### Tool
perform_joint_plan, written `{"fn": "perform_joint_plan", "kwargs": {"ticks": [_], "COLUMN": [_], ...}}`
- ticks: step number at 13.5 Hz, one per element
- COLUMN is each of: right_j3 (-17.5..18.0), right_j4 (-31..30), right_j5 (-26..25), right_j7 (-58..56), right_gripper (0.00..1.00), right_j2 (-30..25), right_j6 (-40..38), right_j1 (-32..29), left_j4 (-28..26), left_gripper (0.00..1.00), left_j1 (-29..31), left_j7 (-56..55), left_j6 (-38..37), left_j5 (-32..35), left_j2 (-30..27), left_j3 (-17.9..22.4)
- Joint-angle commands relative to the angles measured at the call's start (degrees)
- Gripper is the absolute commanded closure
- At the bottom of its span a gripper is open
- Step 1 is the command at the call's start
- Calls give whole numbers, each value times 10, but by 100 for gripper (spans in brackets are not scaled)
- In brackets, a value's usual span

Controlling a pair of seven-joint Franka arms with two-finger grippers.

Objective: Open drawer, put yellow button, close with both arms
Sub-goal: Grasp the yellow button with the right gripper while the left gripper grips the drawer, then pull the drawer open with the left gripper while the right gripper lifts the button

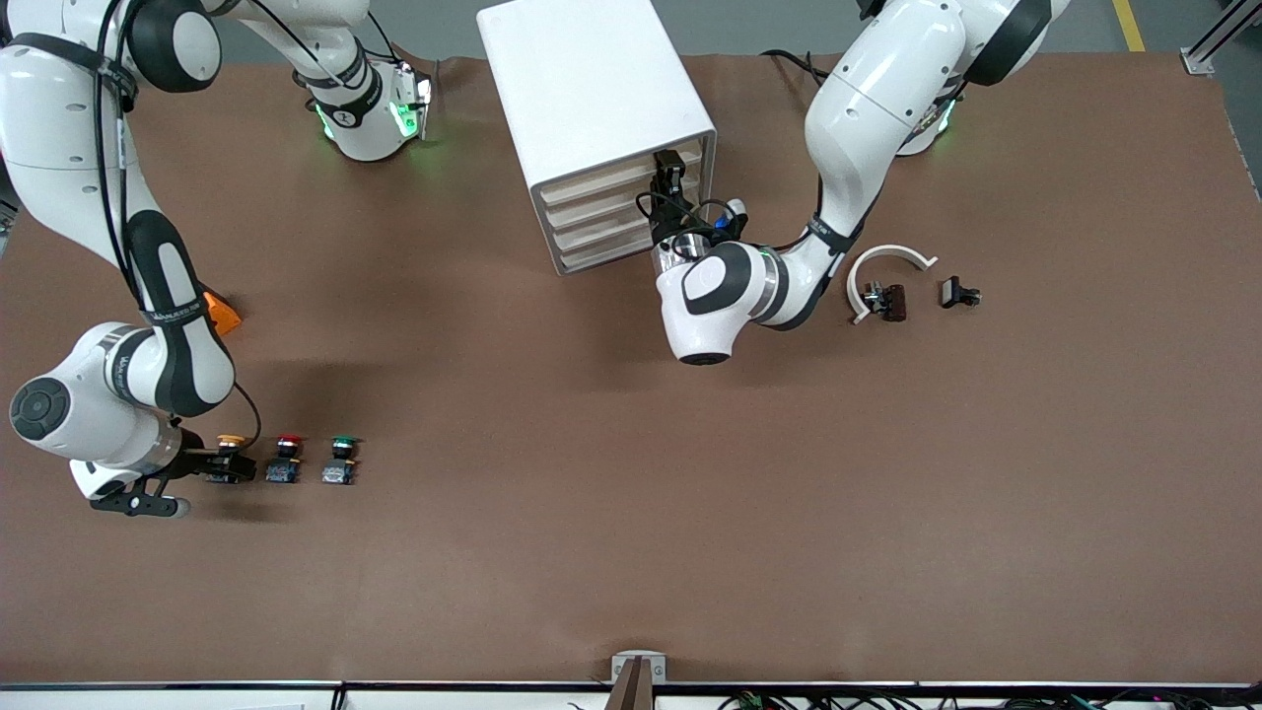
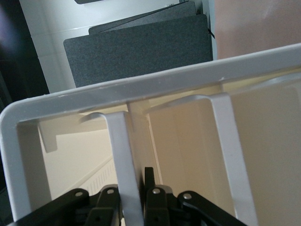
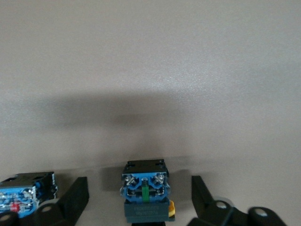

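The white drawer cabinet (image 1: pixel 592 89) stands at the table's edge nearest the robots' bases, all drawers pushed in. My left gripper (image 1: pixel 668 179) is at its front, shut on the top drawer's white handle strip (image 2: pixel 120 146); in the left wrist view the left gripper (image 2: pixel 136 188) has the strip pinched between its black fingers. The yellow button (image 1: pixel 230 456) stands toward the right arm's end of the table, beside a red-capped one. My right gripper (image 1: pixel 219 465) is down around it. In the right wrist view the right gripper (image 3: pixel 138 184) is open, and the yellow button (image 3: pixel 145 190) sits between the fingers with a gap on each side.
A red button (image 1: pixel 286 460) and a green button (image 1: pixel 340 461) stand in a row beside the yellow one. An orange piece (image 1: pixel 223 316) lies by the right arm. A white curved part (image 1: pixel 890 264) and small dark parts (image 1: pixel 958 293) lie toward the left arm's end.
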Motion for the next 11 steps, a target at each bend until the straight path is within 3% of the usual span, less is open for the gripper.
{"fn": "perform_joint_plan", "kwargs": {"ticks": [1, 2, 7, 11], "right_j3": [9, 9, 9, 10], "right_j4": [-7, -7, -4, 2], "right_j5": [8, 8, 8, 9], "right_j7": [-12, -12, -5, 62], "right_gripper": [90, 100, 100, 100], "right_j2": [-6, -6, -14, -78], "right_j6": [4, 3, -3, -127], "right_j1": [-8, -9, -6, 8], "left_j4": [2, 2, 7, 16], "left_gripper": [91, 91, 88, 85], "left_j1": [6, 10, 46, 78], "left_j7": [-3, -2, -2, -1], "left_j6": [-6, -6, -5, 9], "left_j5": [-10, -10, -5, -6], "left_j2": [3, 6, 15, 15], "left_j3": [0, 1, 7, 12]}}
